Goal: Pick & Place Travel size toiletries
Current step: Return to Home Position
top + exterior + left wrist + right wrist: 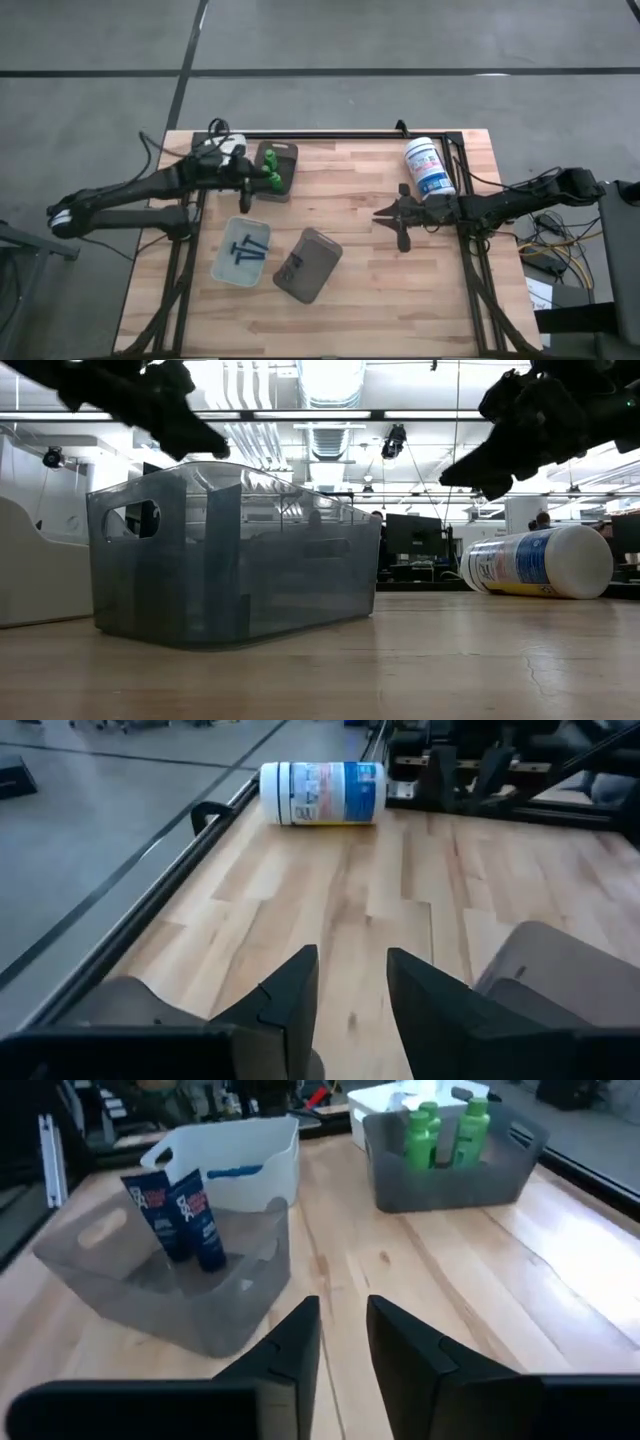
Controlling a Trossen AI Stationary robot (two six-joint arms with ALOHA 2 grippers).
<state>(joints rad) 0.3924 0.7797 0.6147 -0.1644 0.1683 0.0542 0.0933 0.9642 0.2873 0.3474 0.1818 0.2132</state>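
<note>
Bottles [420, 1135], bright green, stand upright in a smoky bin [450, 1190]; left fingers [290, 1000] and right fingers [285, 1350] gape slightly, empty.

No legible print on white tub [322, 792] or blue sticks [190, 1215]

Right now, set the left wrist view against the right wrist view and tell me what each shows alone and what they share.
Left wrist only: the white tub, lying on its side.
Right wrist only: green bottles upright in a dark bin, and blue sticks leaning at a translucent grey bin; which bin holds them, I cannot tell.
Both: the wooden table, and the arm's own fingers parted and empty, left gripper and right gripper.
</note>
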